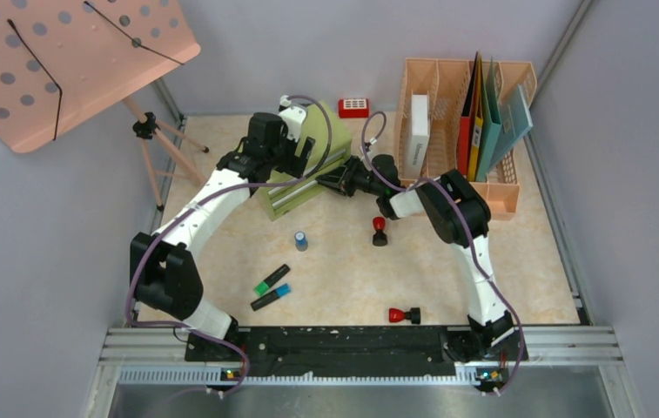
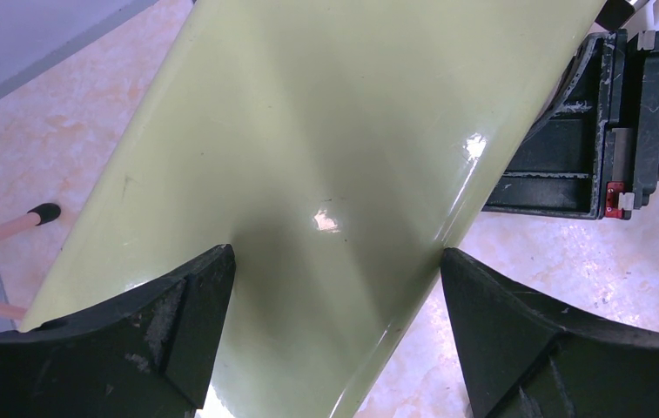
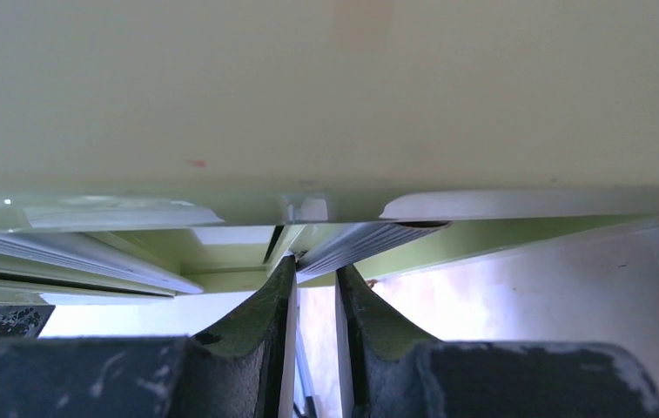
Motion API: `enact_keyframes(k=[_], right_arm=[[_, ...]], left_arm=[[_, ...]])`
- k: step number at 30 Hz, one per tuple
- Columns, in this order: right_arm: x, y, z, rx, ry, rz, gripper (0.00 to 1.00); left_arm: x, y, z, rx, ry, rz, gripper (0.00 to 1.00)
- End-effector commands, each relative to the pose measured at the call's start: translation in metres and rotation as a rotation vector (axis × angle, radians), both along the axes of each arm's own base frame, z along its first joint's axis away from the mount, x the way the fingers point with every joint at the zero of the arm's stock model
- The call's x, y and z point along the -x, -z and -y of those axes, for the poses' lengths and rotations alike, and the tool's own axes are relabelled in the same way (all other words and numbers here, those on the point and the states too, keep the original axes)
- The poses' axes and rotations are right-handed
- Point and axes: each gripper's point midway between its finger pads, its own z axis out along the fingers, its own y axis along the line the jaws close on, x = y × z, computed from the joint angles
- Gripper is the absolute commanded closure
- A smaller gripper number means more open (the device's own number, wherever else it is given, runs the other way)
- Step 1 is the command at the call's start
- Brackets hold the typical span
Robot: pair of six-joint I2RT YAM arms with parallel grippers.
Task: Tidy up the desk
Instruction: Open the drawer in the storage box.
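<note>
Top external view: the left tool (image 1: 295, 150), spread wide, straddles the glossy green plastic drawer cabinet (image 1: 301, 170) to steady it, while the right tool (image 1: 332, 181), nearly pressed together, pinches its drawer handle (image 3: 369, 239).

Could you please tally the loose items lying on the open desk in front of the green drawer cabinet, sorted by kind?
Red stamps: 2
Blue-capped stamp: 1
Highlighter markers: 2, one green, one blue
Total: 5
</note>
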Motion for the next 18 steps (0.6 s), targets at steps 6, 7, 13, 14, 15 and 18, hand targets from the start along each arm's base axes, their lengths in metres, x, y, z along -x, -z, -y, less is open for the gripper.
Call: enact_keyframes(k=[6, 7, 13, 14, 15, 18], right_arm=[[0.0189, -0.0197, -0.0009, 0.034, -0.070, 0.062, 1.00], [0.0193, -0.0194, -0.0003, 0.036, -0.070, 0.064, 1.00], [0.0221, -0.0201, 0.0036, 0.045, -0.076, 0.067, 1.00], [0.0221, -0.0200, 0.0038, 0.045, -0.076, 0.067, 1.00], [0.0220, -0.0199, 0.0047, 0.045, -0.075, 0.066, 1.00], [0.0226, -0.0236, 0.0044, 0.030, -0.079, 0.079, 1.00]], left_arm=[[0.0528, 0.0926, -0.0141, -0.061, -0.028, -0.364, 0.08], [0.0527, 0.0924, -0.0142, -0.062, -0.028, -0.363, 0.08], [0.0527, 0.0932, -0.0147, -0.064, -0.029, -0.365, 0.08], [0.0527, 0.0930, -0.0146, -0.066, -0.028, -0.364, 0.08], [0.0527, 0.0928, -0.0149, -0.066, -0.029, -0.363, 0.08], [0.0523, 0.0929, -0.0144, -0.065, -0.028, -0.363, 0.08]])
